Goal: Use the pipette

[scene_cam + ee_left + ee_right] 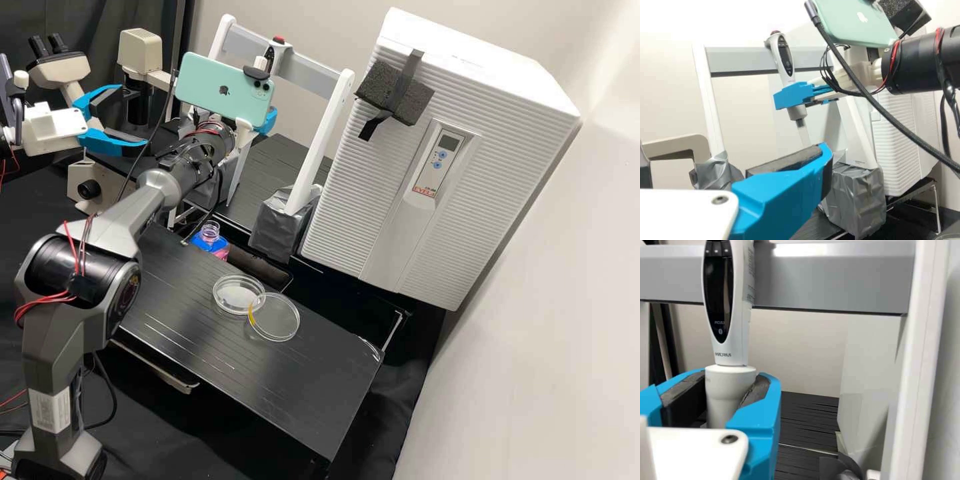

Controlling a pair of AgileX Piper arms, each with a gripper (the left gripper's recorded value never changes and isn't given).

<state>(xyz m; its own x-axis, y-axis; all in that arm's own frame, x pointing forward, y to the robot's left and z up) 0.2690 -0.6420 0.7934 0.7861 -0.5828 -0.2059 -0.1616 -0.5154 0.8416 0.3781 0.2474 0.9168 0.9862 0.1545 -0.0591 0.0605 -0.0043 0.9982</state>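
A white pipette [269,59] with a red top hangs upright on the grey bar of a white rack [313,70]. My right gripper [261,123] is at that rack, open around the pipette. In the right wrist view its blue fingers [757,415] are on both sides of the pipette's lower barrel [729,385]. The left wrist view shows the pipette [784,60] with the right gripper [799,96] around it. My left gripper [133,115] hangs at the far left, away from the rack, open with nothing in it; one of its fingers [785,195] shows close up.
Two clear petri dish halves [238,293] [275,317] lie on the black ribbed platform [293,380]. A bottle of pink liquid [212,240] stands behind it. A large white appliance [440,160] fills the right. A microscope [60,70] stands at the far left; a grey taped block [283,223] holds the rack's foot.
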